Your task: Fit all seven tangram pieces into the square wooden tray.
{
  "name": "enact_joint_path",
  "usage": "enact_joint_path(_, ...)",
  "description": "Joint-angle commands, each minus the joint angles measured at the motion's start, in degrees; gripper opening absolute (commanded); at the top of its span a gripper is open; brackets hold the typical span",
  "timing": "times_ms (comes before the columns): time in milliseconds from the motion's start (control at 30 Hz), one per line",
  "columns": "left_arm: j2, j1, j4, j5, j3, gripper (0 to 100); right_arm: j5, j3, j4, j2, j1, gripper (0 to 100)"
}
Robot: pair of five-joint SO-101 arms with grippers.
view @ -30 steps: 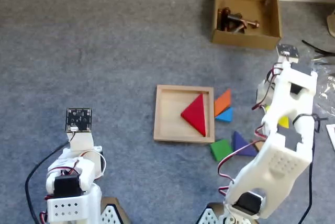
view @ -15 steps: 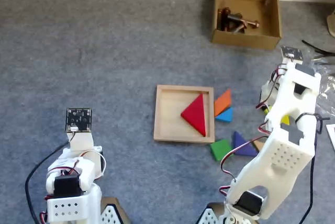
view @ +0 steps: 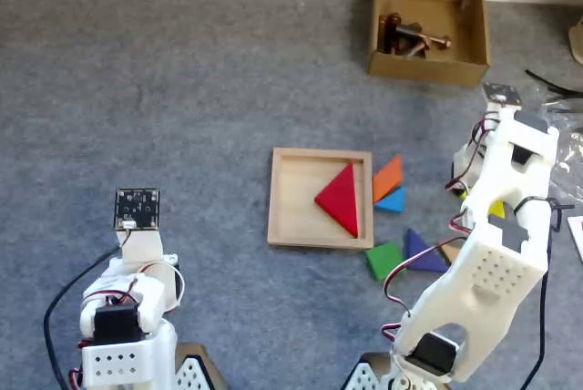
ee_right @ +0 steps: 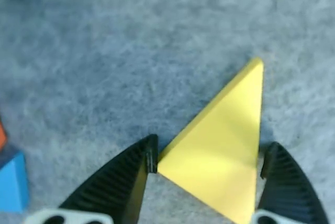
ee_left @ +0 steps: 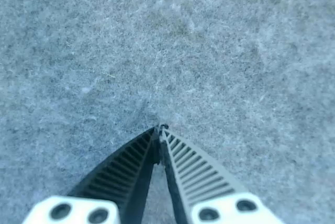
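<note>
Right gripper (ee_right: 207, 156): jaws spread wide, one fingertip against each side of the yellow triangle (ee_right: 225, 140), which lies flat on the grey carpet (view: 182, 89) at mid-right of the high view. Left gripper (ee_left: 159, 128): closed, tips together over bare carpet, lower left. Green square (view: 383, 260) and purple triangle (view: 421, 249) sit side by side just below the lower right corner of the wooden tray (view: 275, 199). Tray at centre; red triangle (view: 342, 199) inside, against its right wall. Orange piece (view: 389, 174) and blue piece (view: 392, 199) just outside that wall. Cardboard box (view: 428, 66) upper right, well apart.
</note>
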Motion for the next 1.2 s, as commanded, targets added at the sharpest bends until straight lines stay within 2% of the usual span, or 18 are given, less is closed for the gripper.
enact_joint_path(0, 0.40, -0.48, 0.44, 0.09, 1.19, 0, 3.16, -3.21, 1.10, -1.01, 0.66, 30.3)
enact_joint_path(267, 0.40, -0.48, 0.44, 0.09, 1.19, 0, 6.86, -3.21, 1.10, -1.01, 0.75, 30.3)
enact_joint_path(433, 0.40, -0.48, 0.44, 0.09, 1.19, 0, 6.86, -3.30, 1.10, -1.10, 0.66, 30.7)
enact_joint_path(600, 0.40, -0.48, 0.44, 0.09, 1.19, 0, 6.68, -3.30, 1.19, -1.10, 0.66, 37.5)
enact_joint_path(1167, 0.40, -0.48, 0.44, 0.09, 1.19, 0, 6.42, -4.97, 5.85, -1.01, -0.66, 37.5)
